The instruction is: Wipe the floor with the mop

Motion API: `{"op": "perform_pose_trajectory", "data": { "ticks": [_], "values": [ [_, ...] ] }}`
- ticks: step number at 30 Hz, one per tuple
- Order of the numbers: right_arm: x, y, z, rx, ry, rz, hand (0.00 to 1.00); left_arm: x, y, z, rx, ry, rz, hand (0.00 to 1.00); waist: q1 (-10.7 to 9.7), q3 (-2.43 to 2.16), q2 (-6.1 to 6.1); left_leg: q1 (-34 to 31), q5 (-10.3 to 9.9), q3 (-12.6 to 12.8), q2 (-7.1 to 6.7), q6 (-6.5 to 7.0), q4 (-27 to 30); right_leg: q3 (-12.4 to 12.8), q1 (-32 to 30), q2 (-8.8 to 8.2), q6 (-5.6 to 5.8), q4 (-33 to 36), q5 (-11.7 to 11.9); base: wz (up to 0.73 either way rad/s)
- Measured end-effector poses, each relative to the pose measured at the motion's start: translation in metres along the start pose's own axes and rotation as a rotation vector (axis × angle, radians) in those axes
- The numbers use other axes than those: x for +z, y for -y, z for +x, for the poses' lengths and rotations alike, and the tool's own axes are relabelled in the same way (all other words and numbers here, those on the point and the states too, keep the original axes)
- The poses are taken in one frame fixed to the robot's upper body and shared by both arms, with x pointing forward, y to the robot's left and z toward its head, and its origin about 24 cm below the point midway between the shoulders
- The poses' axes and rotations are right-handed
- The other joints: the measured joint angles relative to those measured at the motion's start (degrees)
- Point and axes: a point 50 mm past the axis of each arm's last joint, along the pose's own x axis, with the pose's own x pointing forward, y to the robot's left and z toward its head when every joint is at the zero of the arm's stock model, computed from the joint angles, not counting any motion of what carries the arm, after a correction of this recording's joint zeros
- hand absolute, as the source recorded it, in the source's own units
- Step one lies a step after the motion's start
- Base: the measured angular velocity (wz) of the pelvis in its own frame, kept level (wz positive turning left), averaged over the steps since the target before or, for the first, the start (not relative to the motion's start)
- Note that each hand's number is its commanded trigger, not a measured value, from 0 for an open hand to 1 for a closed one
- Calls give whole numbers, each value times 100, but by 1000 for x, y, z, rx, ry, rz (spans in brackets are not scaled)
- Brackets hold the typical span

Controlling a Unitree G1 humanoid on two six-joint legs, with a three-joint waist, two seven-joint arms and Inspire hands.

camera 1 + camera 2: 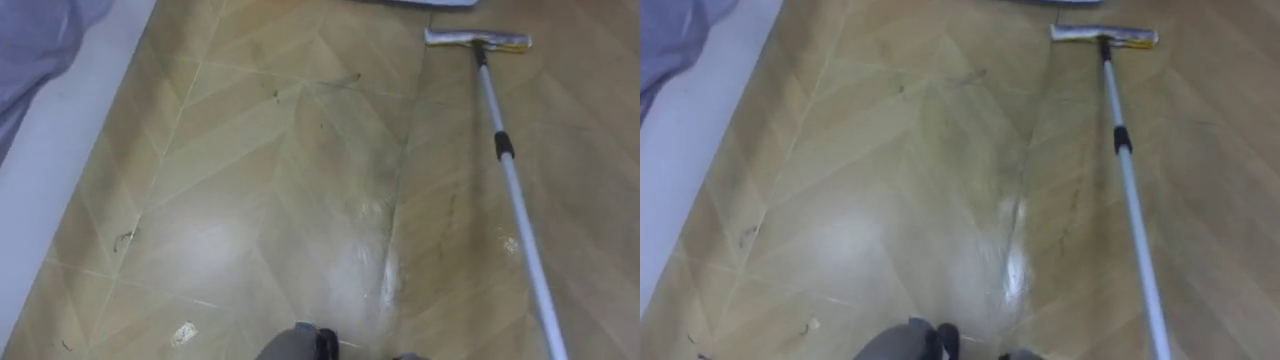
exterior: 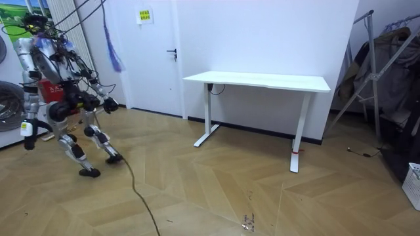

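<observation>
Look far right for the mop (image 1: 515, 190): flat head (image 1: 477, 40) down on the wood-pattern floor (image 1: 250, 180), handle (image 1: 531, 262) slanting near and right, out past the lower edge.

To mop well: keep the head flat, pull long overlapping strokes leftward across the shiny streaked patch (image 1: 385, 270), gather the pale scrap (image 1: 184, 333) near left, and stop short of the white wall base (image 1: 60, 150).

Cannot see the handle's near end, so no grip to judge. In the room view, note one hand (image 2: 109, 103) forward and the other hand (image 2: 27, 127) low; cannot tell left from right, or fingers apart from clamped.
</observation>
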Motion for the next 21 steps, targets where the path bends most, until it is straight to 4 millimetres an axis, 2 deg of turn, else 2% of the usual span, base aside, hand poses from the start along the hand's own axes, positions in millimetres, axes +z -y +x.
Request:
{"op": "perform_pose_trajectory", "data": {
  "ticks": [1,2,3,4,5,6,7,8,10,13,14,16,18,19,20,21],
  "values": [
    [-19,-6,1,14,-44,-10,100,0,1,0,-4,1,-5,0,-57,-9,59,195,-22,-1,1,-17,-169,9,-209,-23,-27,-493,80,-9],
    [-29,-10,1,22,-65,-14,100,-1,1,0,-4,-1,-5,0,-85,-14,75,296,-34,-1,1,-36,-244,9,-290,-47,-33,-804,156,-10],
    [-43,-19,1,44,-96,-19,100,-4,0,0,1,-7,-5,0,-159,-18,97,473,-87,-6,11,-80,-370,11,-369,-83,-75,-1548,465,-5],
    [-56,-27,0,64,-121,-22,100,-6,0,-1,-1,-17,-8,0,-177,-14,134,624,-193,-15,47,-145,-417,-30,-373,-101,-100,-2051,970,-10],
    [-66,-32,-1,81,-141,-25,100,-14,2,-2,-11,-37,-17,0,-179,-59,183,771,-294,-47,119,-240,-438,-125,-230,-49,-149,-2223,1225,-19],
    [-68,-33,-2,91,-147,-29,100,-19,3,-3,-17,-50,-28,0,-178,-59,181,864,-331,-61,142,-294,-471,-149,-137,2,-175,-2301,1356,-33],
    [-69,-36,-2,104,-147,-46,100,-27,4,-4,-29,-74,-47,0,-190,-68,214,1061,-384,-76,185,-368,-581,-223,21,63,-267,-2329,1409,-29],
    [-68,-39,-2,113,-147,-52,100,-34,4,-5,-33,-101,-67,0,-242,-76,236,1271,-413,-93,243,-410,-742,-246,175,116,-337,-2359,1343,-18],
    [-64,-41,-3,119,-141,-67,100,-37,4,-5,-36,-123,-86,0,-331,-61,255,1547,-454,-163,338,-490,-905,-309,399,168,-425,-2358,1194,6],
    [-53,-42,-2,121,-121,-82,100,-36,5,-5,-39,-126,-87,0,-334,-46,169,1905,-530,-203,432,-640,-993,-385,683,267,-524,-2260,920,8],
    [-46,-43,-2,122,-104,-91,100,-34,3,-4,-31,-118,-100,0,-357,-29,104,1913,-467,-206,454,-735,-812,-388,769,278,-602,-2234,860,19],
    [-35,-43,-2,120,-82,-95,100,-31,-1,-3,-14,-115,-108,0,-372,33,9,1916,-311,-179,501,-837,-524,-387,989,303,-616,-2263,814,17],
    [-26,-42,-3,114,-58,-118,100,-34,-2,-4,-9,-120,-121,0,-398,38,-59,1985,-181,-196,509,-856,-508,-403,1262,315,-644,-2413,804,13],
    [-20,-43,-3,114,-42,-121,100,-34,-3,-4,-2,-116,-131,0,-432,57,-117,2025,-128,-197,484,-842,-889,-404,1438,312,-644,-2565,826,9],
    [-14,-43,-3,113,-26,-126,100,-34,-3,-4,2,-113,-132,0,-427,70,-145,2065,90,-197,432,-803,-1418,-461,1633,311,-655,-2760,881,4],
    [-14,-44,-3,115,-22,-129,100,-35,-3,-4,4,-115,-132,0,-419,73,-165,2134,186,-192,419,-671,-1568,-499,1745,299,-662,-2860,906,0]
  ]
}}
